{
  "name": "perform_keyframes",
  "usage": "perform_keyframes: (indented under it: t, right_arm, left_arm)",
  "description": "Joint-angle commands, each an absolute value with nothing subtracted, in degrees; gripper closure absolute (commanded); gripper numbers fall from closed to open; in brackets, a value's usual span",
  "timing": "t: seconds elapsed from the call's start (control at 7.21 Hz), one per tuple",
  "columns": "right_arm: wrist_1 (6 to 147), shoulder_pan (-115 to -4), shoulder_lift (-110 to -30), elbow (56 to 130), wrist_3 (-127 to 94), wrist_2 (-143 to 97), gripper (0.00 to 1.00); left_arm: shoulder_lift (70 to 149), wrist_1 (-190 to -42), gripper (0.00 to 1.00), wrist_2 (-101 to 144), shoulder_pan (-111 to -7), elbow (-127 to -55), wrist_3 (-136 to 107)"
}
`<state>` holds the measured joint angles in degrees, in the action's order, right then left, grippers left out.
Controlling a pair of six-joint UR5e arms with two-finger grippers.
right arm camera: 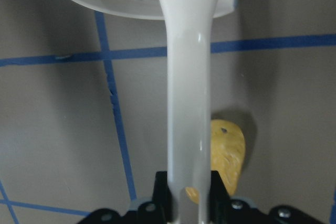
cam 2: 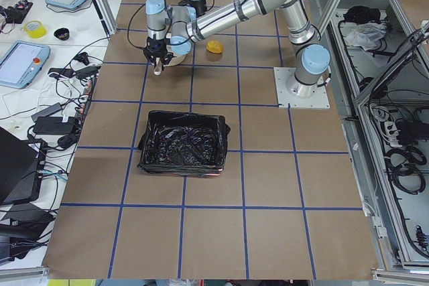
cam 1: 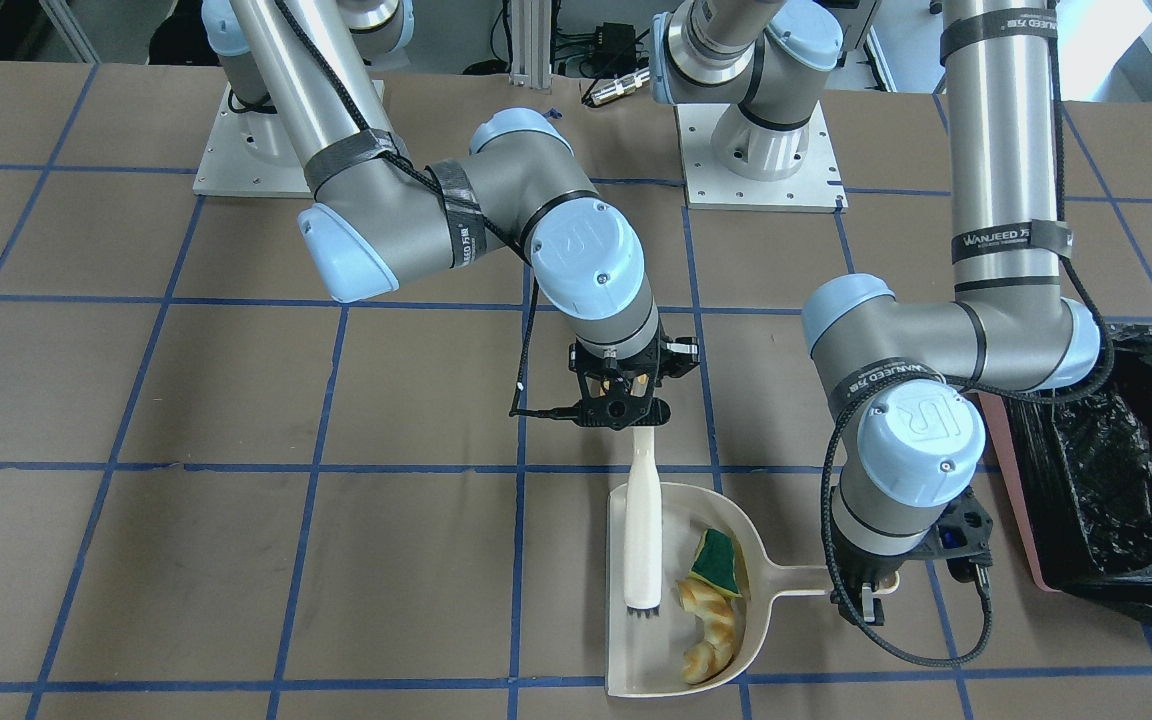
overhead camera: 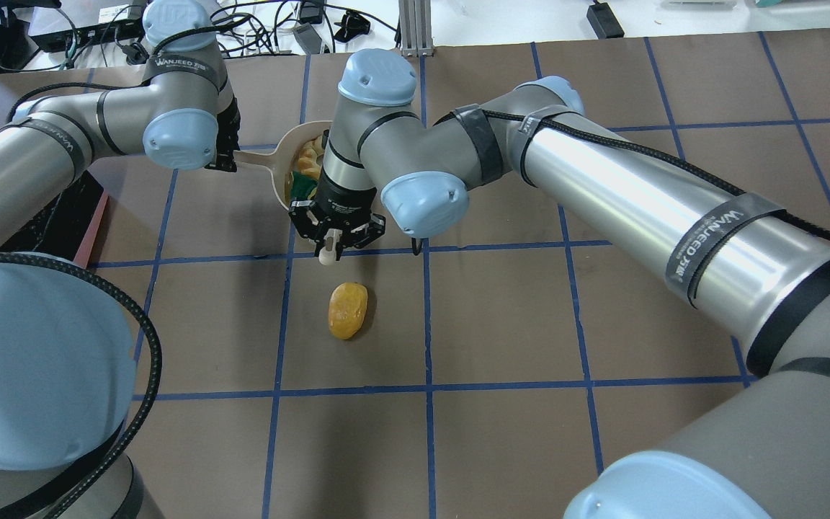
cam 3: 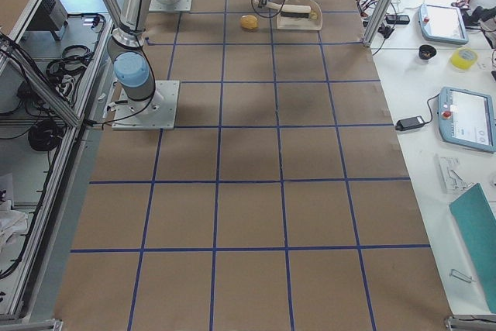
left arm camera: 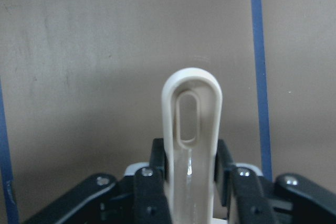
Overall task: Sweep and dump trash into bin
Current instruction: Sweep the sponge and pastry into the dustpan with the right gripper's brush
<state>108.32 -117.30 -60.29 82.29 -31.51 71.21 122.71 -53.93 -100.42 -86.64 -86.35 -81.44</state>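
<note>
The beige dustpan (cam 1: 636, 660) is held above the table with the croissant piece (cam 1: 711, 630) and the green-and-yellow sponge (cam 1: 719, 562) in it. My left gripper (cam 1: 866, 590) is shut on the dustpan handle (left arm camera: 191, 124). My right gripper (overhead camera: 336, 234) is shut on the handle of the beige brush (cam 1: 642, 530), whose bristles rest inside the pan. The golden bread roll (overhead camera: 347, 310) lies on the table outside the pan, just behind my right gripper; it also shows in the right wrist view (right arm camera: 226, 156). The pink bin with its black bag (cam 1: 1116, 480) stands beside my left arm.
The table is brown paper with a blue tape grid. The arms' base plates (cam 1: 761, 170) sit at the robot's side. The bin (cam 2: 184, 142) stands toward the robot's left of the dustpan. Operator desks with tablets and cables line the table's far edge.
</note>
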Motion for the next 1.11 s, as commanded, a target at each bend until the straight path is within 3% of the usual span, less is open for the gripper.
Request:
perform_keyframes:
  t: [0.0,0.42,0.69,0.97]
  right_arm:
    - [96.82,-115.85,-65.10,82.18,-32.52,76.60,1.00]
    - [87.31,-110.83,-70.29,83.66,-31.03,89.79,1.00]
    - [81.47,-111.18,-78.70,93.19,-37.65,89.22,1.00]
    - [88.48,-114.67,-82.70,100.88,-58.12,78.54,1.00]
  left_arm:
    - [120.60,-54.23,1.00,-100.37,-86.05,-86.31,-74.59]
    - [117.79,-54.75,1.00,-100.11,-80.79,-88.23,-66.03]
    - [113.84,-54.75,1.00,-100.02,-77.97,-95.58,-62.14]
    - [108.48,-54.75,1.00,-100.71,-78.05,-103.94,-63.19]
